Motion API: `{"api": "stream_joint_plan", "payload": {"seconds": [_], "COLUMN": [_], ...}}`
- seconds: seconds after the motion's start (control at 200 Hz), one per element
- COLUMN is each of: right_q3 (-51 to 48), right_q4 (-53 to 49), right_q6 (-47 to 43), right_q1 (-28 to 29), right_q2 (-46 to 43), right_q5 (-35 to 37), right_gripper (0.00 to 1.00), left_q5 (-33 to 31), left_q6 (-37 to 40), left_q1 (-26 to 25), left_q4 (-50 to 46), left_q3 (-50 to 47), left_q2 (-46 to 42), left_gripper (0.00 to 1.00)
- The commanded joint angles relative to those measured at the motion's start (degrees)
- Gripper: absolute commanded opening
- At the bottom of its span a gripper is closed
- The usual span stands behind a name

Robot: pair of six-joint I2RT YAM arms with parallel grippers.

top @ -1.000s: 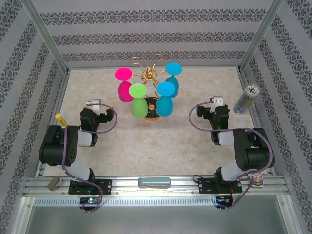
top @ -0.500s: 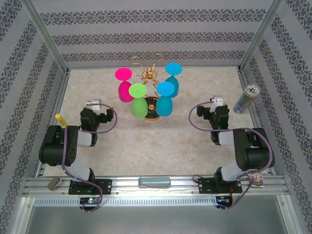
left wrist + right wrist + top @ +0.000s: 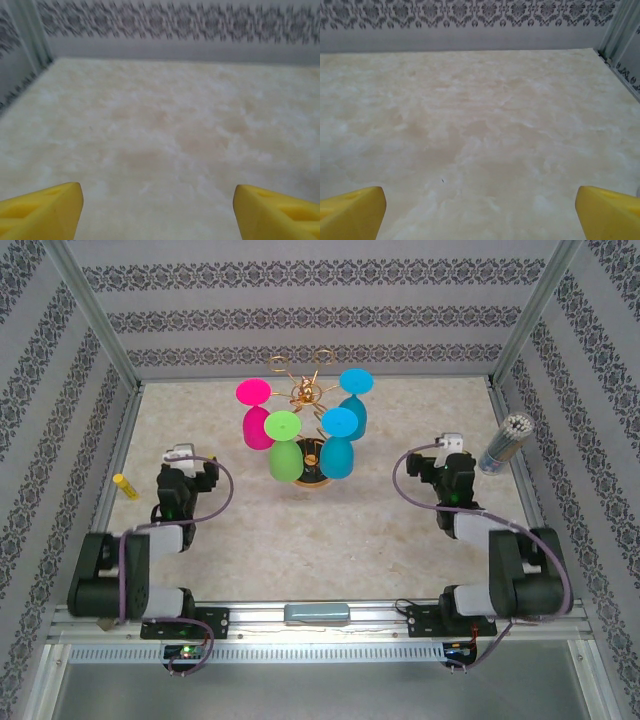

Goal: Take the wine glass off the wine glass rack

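Wine glass rack: the wine glass rack point(image 3: 309, 400) is stood at the middle back of the table point(image 3: 400, 540), between the two arms and well apart from both. This is judged to leave it open to approach from either side.
Wine glasses: four are hung on the rack bowl-down, each foot caught in a ring arm. The pink glass point(image 3: 256, 428) is at the left, the green glass point(image 3: 284, 460) front left, the blue glass point(image 3: 337, 455) front right and the teal glass point(image 3: 354, 412) back right.
Why hung so: the stems are probably meant to be slid outward through the ring gaps, so a lift-and-draw is expected rather than a straight pull.
Spare rings: a few gold loops at the back are seen unfilled.
Left gripper: the left gripper point(image 3: 157, 212) is held low over bare table to the left of the rack. Its yellow fingertips point(image 3: 40, 210) are spread wide, and nothing is seen between them.
Right gripper: the right gripper point(image 3: 480, 215) is held likewise to the right of the rack, its jaws spread fully. Nothing is grasped.
Stage: no glass is touched yet, so the approach is judged to be only beginning.
Likely target: the green and blue glasses are nearest the arms, but which one is meant cannot be told.
Risk: the bowls are crowded, so a neighbour may be knocked.
Bystanders: a yellow marker point(image 3: 125, 486) lies at the left edge and a stick holder point(image 3: 505, 443) at the right, both clear of the rack.
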Motion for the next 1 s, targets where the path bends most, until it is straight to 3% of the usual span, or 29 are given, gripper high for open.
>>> {"api": "stream_joint_plan", "payload": {"seconds": [0.0, 0.16, 0.47, 0.615, 0.994], "right_q3": [4.0, 9.5, 25.4, 31.0, 42.3], "right_q4": [-12.4, -22.0, -40.5, -44.9, -44.0], "right_q6": [7.7, 15.7, 23.4, 27.2, 38.2], "right_q1": [-2.6, -5.5, -6.7, -6.7, -4.4], "right_q2": [-7.0, -11.6, -12.6, -12.9, -8.0], "right_q5": [-0.2, -6.4, -23.2, -30.1, -46.5], "right_gripper": [0.97, 0.96, 0.91, 0.89, 0.87], "left_q5": [-3.3, -0.6, 13.4, 17.0, 28.6], "left_q6": [-3.7, -8.2, -16.6, -18.7, -20.1], "left_q1": [-0.5, -0.6, -0.6, -0.5, -0.6], "left_q4": [-11.9, -26.7, -59.3, -67.2, -82.9], "left_q3": [2.2, 9.6, 31.8, 38.4, 53.4], "left_q2": [-7.8, -12.0, -13.1, -14.7, -14.2], "left_gripper": [0.77, 0.76, 0.71, 0.71, 0.68]}}
